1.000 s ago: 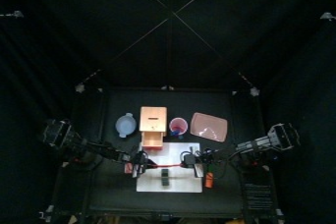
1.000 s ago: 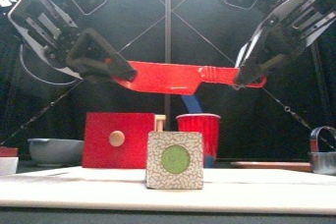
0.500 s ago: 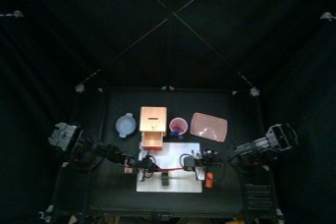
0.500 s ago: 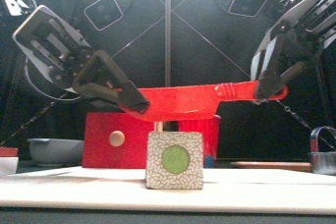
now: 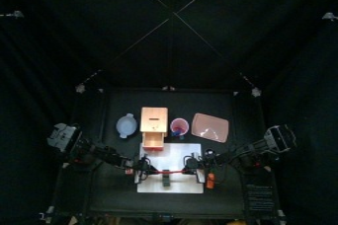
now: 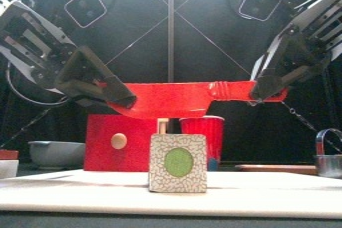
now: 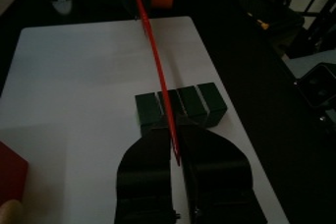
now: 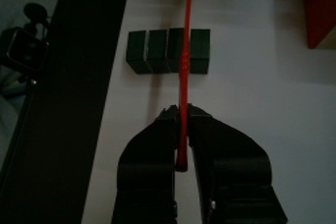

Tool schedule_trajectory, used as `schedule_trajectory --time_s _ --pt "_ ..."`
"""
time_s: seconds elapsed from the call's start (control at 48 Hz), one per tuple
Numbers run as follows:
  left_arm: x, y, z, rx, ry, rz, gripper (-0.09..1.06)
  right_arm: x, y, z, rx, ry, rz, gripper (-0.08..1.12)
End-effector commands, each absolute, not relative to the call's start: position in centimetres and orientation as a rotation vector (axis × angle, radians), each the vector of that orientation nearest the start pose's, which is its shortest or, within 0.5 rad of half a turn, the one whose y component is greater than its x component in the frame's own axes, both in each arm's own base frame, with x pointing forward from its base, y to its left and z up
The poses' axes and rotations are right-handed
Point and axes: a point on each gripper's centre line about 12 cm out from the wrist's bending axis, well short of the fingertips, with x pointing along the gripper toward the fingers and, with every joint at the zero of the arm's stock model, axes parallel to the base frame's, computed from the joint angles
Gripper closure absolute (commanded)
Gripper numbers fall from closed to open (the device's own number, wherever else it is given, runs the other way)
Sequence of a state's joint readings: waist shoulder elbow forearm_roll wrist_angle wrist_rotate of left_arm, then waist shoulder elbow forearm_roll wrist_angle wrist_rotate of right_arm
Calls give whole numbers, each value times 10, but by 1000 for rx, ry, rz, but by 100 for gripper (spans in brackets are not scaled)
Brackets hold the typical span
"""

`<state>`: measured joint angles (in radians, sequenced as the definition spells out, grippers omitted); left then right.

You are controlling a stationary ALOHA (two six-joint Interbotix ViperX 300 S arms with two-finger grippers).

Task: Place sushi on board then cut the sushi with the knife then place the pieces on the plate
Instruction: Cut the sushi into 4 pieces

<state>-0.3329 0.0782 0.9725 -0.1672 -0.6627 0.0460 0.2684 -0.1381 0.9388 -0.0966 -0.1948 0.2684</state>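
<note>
Step 1 is done: sushi roll (image 6: pixel 178 164) sits on the white board (image 7: pixel 79 81), about mid-board, end face toward the near edge.

Step 2 is set up, no cut made:
- Red knife (image 6: pixel 181 94) is held level above the roll and clear of it, running left to right across it.
- Left gripper (image 6: pixel 123 98) is clamped on the knife's left end, right gripper (image 6: pixel 257 89) on its right end. Both wrist views show the jaws pinched narrow on the thin red edge.
- The blocks sit tight against each other with no gap, so I judge nothing is cut.
- The wrist views put the blade roughly over a seam. I can't tell exactly.

Step 3 is not begun: pink tray (image 5: pixel 209 125) lies far right of the board, well apart from the roll. No pieces on it as far as the top view shows.

Left to do: press the knife down through the seams, part the pieces, carry each to the tray.

Counts:
- 1 roll of 4 dark green blocks (both wrist views agree)
- 1 red knife
- 1 board
- 1 tray
- 1 red cup (image 6: pixel 203 134), behind the roll; a blue utensil stands in it
- 1 wooden box (image 6: pixel 120 142) with a red front, left of the cup
- 1 blue-grey bowl (image 6: pixel 54 153), left of the box
</note>
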Motion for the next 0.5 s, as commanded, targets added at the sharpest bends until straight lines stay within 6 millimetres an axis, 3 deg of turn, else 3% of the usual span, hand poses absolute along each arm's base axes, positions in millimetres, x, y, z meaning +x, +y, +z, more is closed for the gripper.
schedule_trajectory --time_s 0.021,0.229,0.333,0.5 --pt "324 -104 114 33 370 -209 64 311 89 147 127 533 233 64" --pt "326 -101 106 68 365 -160 64 311 81 120 141 483 163 69" --pt "326 -101 104 66 370 -149 64 315 78 116 123 449 106 69" --pt "328 -105 107 61 361 -154 64 318 93 122 109 430 91 69"
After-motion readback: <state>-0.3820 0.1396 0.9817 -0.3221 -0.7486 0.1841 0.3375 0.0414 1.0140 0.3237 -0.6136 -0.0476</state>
